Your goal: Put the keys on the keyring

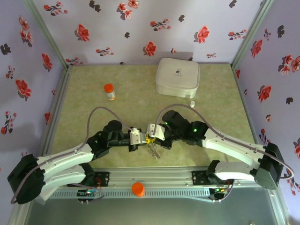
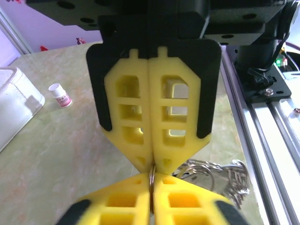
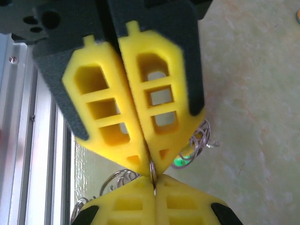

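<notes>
From above and behind, one camera overlooks the pale green marbled table (image 1: 225, 108); close wrist cameras face each other, sharing the thin silver keyring (image 2: 151, 180)

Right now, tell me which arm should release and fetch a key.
Right, probably: left gripper and right gripper both pinch the keyring; the keys lie on the table below.

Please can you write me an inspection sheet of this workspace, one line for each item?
Surface: greenish table, bare in most parts.
Job's things: keyring pinched by both grippers; keys bunched just below.
Clutter: orange-capped bottle, white box, small white bottle, orange round thing on the rail.
Grippers: left gripper and right gripper shut, tip to tip.
Cables: grey cable loops over each arm.
Surroundings: lilac flowered walls.
</notes>
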Controlling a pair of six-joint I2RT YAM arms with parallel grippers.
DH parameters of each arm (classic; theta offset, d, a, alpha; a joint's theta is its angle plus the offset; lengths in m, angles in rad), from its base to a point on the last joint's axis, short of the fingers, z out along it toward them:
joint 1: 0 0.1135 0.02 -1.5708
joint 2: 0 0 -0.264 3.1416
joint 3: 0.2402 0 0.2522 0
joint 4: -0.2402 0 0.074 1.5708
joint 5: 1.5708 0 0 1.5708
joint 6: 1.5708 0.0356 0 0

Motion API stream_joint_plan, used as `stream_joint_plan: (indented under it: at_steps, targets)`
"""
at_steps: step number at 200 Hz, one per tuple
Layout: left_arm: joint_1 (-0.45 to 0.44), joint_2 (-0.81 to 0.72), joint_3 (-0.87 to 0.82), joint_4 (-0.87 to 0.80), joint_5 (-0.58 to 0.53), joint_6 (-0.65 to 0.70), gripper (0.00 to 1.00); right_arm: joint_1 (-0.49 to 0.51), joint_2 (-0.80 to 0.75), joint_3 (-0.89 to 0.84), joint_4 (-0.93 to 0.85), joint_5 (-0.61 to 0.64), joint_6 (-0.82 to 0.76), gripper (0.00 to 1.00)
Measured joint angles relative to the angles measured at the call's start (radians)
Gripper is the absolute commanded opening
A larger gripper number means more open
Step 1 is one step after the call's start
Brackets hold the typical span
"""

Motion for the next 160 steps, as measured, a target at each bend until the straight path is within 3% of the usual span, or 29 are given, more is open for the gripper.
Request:
stream_joint_plan:
  at_steps: [19,47,64,109,160]
  targets:
    - [0.000,0.000,0.005,-0.010,0.003,0.005,0.00,0.000,-0.003,0.000,-0.002,0.001,0.005,0.17]
    - [0.000,0.000,0.004,-0.008,0.002,0.004,0.00,-0.050,-0.085,-0.066,0.078,-0.031,0.053,0.26]
    - [0.000,-0.002,-0.033,0.079,0.000,-0.019,0.00,-0.093,-0.178,-0.146,0.163,-0.055,0.088,0.31]
    - [0.000,-0.004,-0.165,0.330,-0.016,-0.125,0.00,-0.106,-0.278,-0.270,0.311,-0.124,0.169,0.34]
    - [0.000,0.001,-0.182,0.455,0.000,-0.208,0.00,-0.106,-0.269,-0.278,0.370,-0.167,0.189,0.31]
